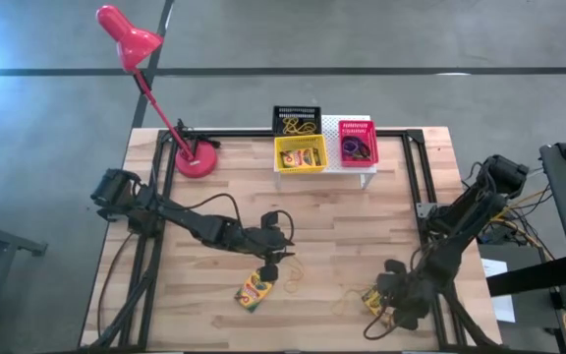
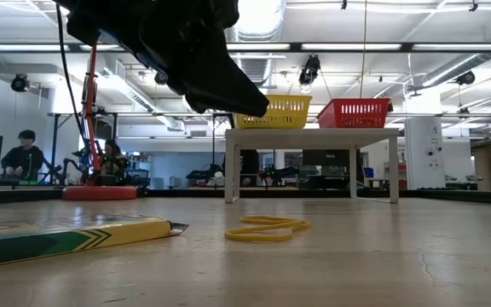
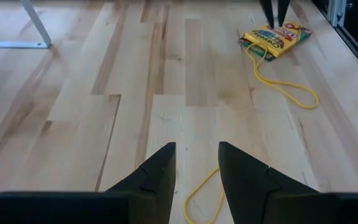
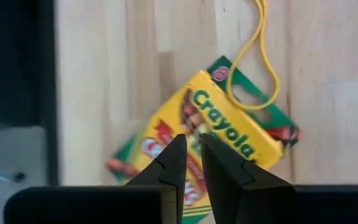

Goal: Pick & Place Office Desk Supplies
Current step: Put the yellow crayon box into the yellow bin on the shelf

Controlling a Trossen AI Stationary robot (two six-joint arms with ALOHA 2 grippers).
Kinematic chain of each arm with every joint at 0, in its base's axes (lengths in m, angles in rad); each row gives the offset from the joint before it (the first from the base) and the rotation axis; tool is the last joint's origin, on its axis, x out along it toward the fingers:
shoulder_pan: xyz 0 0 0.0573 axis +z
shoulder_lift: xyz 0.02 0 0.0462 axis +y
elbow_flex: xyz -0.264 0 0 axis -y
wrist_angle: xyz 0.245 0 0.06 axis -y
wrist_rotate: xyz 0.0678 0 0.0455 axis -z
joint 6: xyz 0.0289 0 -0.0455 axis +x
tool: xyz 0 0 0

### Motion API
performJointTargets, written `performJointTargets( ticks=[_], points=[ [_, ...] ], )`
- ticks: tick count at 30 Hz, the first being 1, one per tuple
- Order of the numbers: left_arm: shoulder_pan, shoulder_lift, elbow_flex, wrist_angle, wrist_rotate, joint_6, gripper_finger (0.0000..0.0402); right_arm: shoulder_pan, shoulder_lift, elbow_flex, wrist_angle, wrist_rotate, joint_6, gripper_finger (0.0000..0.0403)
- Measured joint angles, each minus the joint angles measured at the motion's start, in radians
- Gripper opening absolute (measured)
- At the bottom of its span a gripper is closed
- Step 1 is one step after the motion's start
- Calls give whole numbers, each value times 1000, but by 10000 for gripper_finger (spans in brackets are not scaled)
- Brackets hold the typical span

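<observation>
**Two arms low over the front of the desk, baskets waiting at the back**

Nearest the front edge, at the right: right gripper (image 1: 385,287) closed on a crayon box (image 4: 207,146), fingers drawn to a narrow slit and gripping it. Draped across that box's far corner, a yellow rubber band (image 4: 261,56) (seen from the left wrist too, trailing off the box as a long loop).

Slightly farther in, left of centre: a second crayon box (image 1: 254,291) lying flat and slanted, just beside the left gripper (image 1: 270,267). Left fingers (image 3: 157,174) set a modest gap apart, empty, pointing down at bare wood, with another rubber band (image 3: 205,194) curling on the table just beneath and between them. Same band visible in the low view as a flattened yellow loop, with the box to its left.

Toward the back, centre: a white perforated riser (image 1: 357,163) carrying a yellow basket (image 1: 300,154) with a third crayon box (image 1: 303,155) inside, and a pink-red basket (image 1: 358,143) holding small dark rings (colours hard to sort out). Behind the yellow one, a black basket (image 1: 296,121) with rubber bands in it.

Back left: a red desk lamp (image 1: 155,87), base on the table, head leaning out beyond the far edge.

Beyond the table, people seated in the room.
</observation>
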Motion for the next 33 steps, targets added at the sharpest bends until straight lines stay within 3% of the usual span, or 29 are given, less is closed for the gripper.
performJointTargets(
  ticks=[5, 11, 14, 19, 26, 29, 33],
  points=[
    [0, 0, 0, 0, 0, -1, 126, -16, 84, 14, 4, 16, -127, 47],
    [0, 0, -3, 0, 0, -2, 126, -61, 140, 26, 4, 227, -135, 47],
    [0, 0, -3, 1, -2, -3, 126, -126, 157, 24, -16, 312, -37, 47],
    [1, 0, -3, 8, -4, -3, 126, -303, 177, 24, -4, 362, 294, 47],
    [1, 0, -4, 12, -4, -4, 126, -358, 98, 65, 72, 538, -15, 47],
    [1, 0, -4, 12, -4, -33, 126, -358, 55, 65, 60, 464, -130, 47],
    [1, 0, -4, 12, -3, -53, 126, -352, 16, 65, 30, 207, -155, 47]
  ],
)
